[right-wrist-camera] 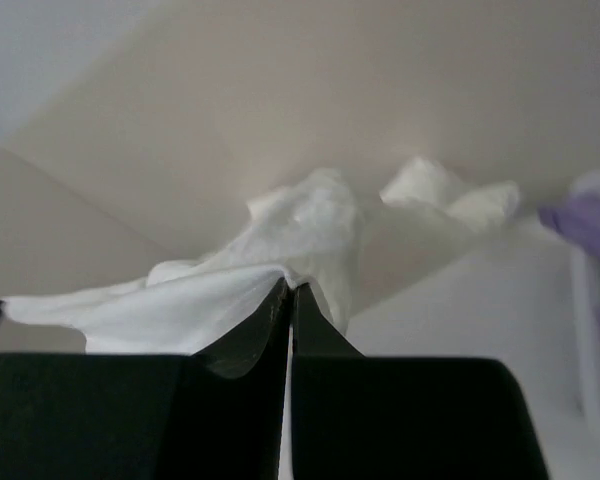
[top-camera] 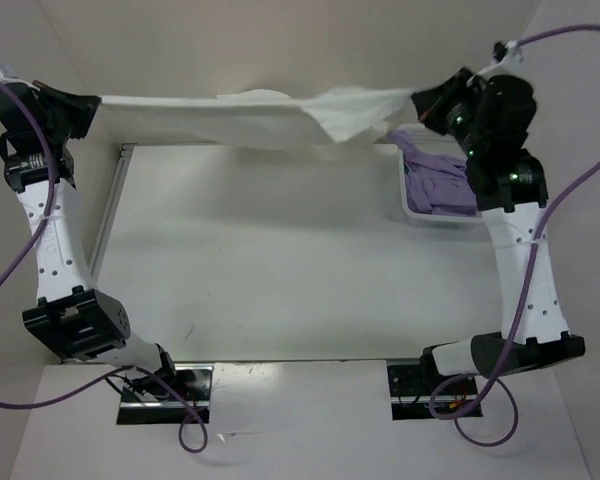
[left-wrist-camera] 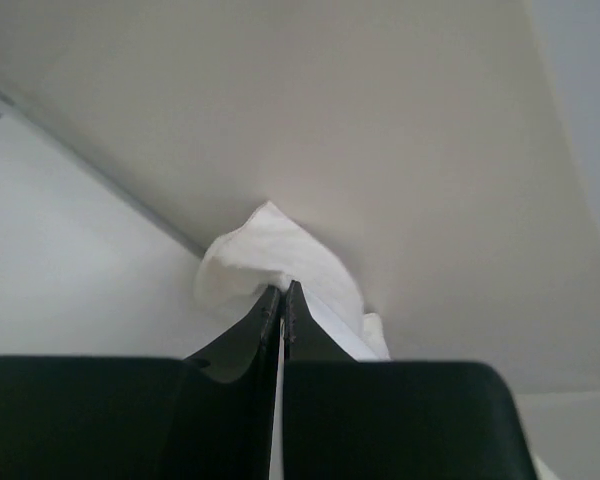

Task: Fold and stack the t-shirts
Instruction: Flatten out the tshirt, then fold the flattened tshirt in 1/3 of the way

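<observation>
Suspended white t-shirt [top-camera: 270, 118], 12 o'clock.
Left tool [top-camera: 93, 102] at 10 o'clock and right tool [top-camera: 418, 101] at 2 o'clock are both closed tight on its ends; lavender t-shirt [top-camera: 440, 180] lies in basket [top-camera: 408, 208].

The white t-shirt [top-camera: 250, 115] spans the far side of the table [top-camera: 280, 270] as a long band, running from ten o'clock across to one o'clock and sagging a little in the middle. The left gripper [top-camera: 98, 101] pinches its end at ten o'clock. The right gripper [top-camera: 416, 100] pinches the bunched end at one o'clock. At two o'clock a white basket [top-camera: 435, 217] holds the crumpled lavender t-shirt [top-camera: 435, 180], partly hidden behind the right arm [top-camera: 525, 260].
</observation>
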Available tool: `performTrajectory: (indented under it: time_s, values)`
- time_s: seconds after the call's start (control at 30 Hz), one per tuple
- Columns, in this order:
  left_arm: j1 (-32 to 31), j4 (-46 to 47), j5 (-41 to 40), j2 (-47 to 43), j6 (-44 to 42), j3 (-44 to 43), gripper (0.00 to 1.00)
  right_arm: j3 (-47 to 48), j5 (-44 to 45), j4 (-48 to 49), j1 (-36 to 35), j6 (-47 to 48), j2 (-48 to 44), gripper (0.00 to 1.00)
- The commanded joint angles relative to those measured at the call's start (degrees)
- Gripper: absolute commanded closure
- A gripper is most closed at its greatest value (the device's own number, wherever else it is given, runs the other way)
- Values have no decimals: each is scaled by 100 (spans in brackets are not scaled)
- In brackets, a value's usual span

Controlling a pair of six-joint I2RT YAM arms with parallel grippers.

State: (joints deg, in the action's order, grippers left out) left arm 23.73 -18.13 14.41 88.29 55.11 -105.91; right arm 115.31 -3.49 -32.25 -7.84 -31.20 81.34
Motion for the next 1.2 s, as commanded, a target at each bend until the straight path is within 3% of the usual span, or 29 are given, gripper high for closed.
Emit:
performTrajectory:
  time_s: [0.0, 0.07, 0.23, 0.5, 0.7, 0.87, 1.03, 1.17]
  values:
    - [71, 64, -412, -538, -474, 848, 100, -2073, 532, -114, 72, 281, -266, 100]
    - [71, -127, -701, -1047, -659, 1586, 100, -3383, 839, -167, 72, 229, -1029, 100]
    - [71, -506, -1282, -1673, -896, 3011, 100, -4963, 623, -755, 72, 44, -1699, 100]
    - [-193, -1456, -1600, -2351, -1055, 4200, 100, -5316, -442, -2407, 11, -219, -2596, 100]
    - [-553, -2291, -2373, -2834, -1380, 4446, 100, -6046, -1179, -3682, -236, -632, -3624, 100]
    - [-606, -2003, -1514, -3045, -1109, 5613, 100, -6187, -1251, -3211, -350, -360, -3073, 100]
    - [-606, -1897, -1406, -2906, -941, 5616, 100, -6134, -496, -1928, -412, -439, -1845, 100]
    - [-238, -1152, -1248, -2328, -827, 5616, 100, -5303, -267, -891, -464, -369, -604, 100]
